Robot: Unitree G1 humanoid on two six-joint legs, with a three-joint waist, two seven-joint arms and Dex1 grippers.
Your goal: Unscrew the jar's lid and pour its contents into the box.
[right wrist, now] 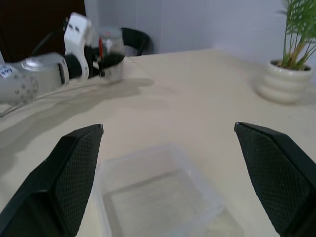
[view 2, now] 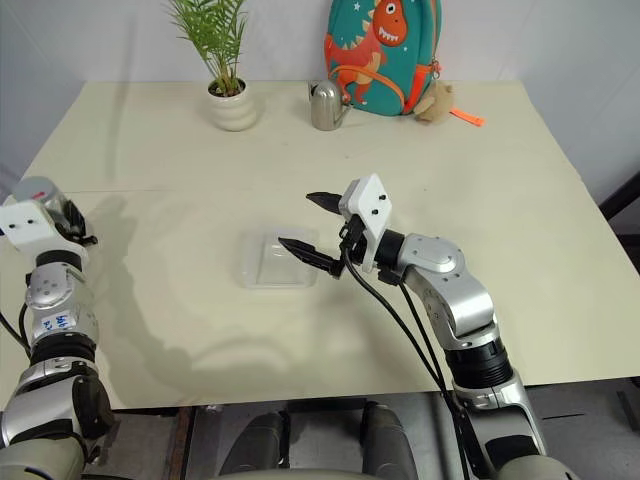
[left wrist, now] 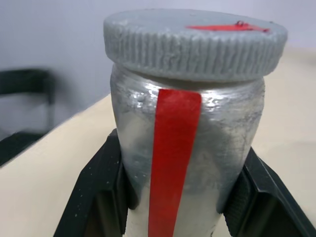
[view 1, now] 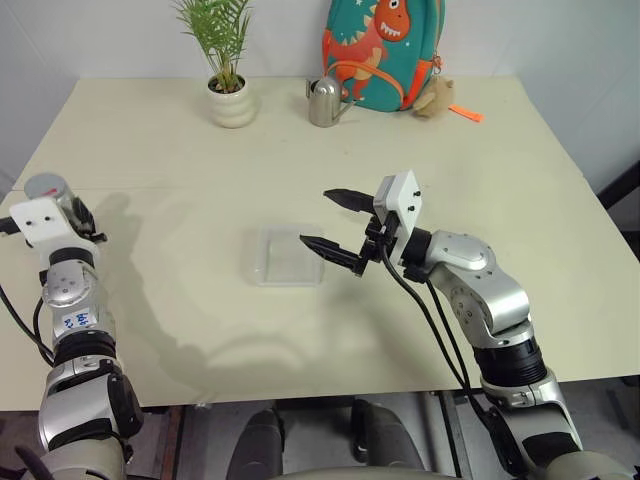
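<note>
The jar, silvery with a red stripe down its side, stands upright between the black fingers of my left gripper, which is shut on its body. The grey ribbed lid sits on top of it. The contents are hidden inside. In the head views the jar is held above the table's far left edge. My right gripper hangs open just above the right side of the clear box, which lies flat mid-table with nothing visible in it.
Along the far edge stand a potted plant, a silver watering can, a dinosaur backpack and a small plush toy. The cream table stretches bare between the box and the jar.
</note>
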